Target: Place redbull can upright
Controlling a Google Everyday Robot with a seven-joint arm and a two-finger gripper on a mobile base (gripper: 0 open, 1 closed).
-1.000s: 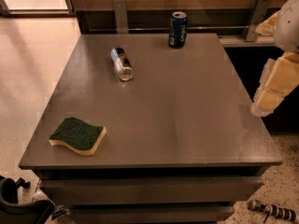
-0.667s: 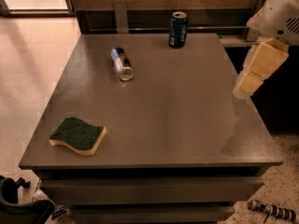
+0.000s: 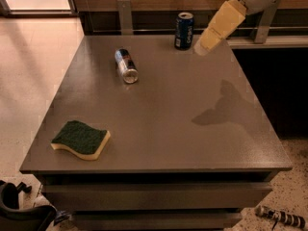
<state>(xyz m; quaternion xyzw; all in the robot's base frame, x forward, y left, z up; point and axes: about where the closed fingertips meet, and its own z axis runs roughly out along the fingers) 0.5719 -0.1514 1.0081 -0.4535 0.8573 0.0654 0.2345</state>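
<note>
redbull can point(image 3: 126, 66) is lying sideways on the bench point(image 3: 192, 143), apart from one pepsi can point(image 3: 184, 30) and one sponge point(image 3: 81, 139); pincer point(image 3: 203, 46) is hovering beside the pepsi can, wide open and empty.

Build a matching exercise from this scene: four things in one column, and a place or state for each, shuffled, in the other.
1. redbull can
2. Pepsi can
3. sponge
4. tool

A. in the air, over the far right of the table
B. lying on its side
C. near the front left corner
D. upright at the far edge

Pairs: 1-B, 2-D, 3-C, 4-A
</note>
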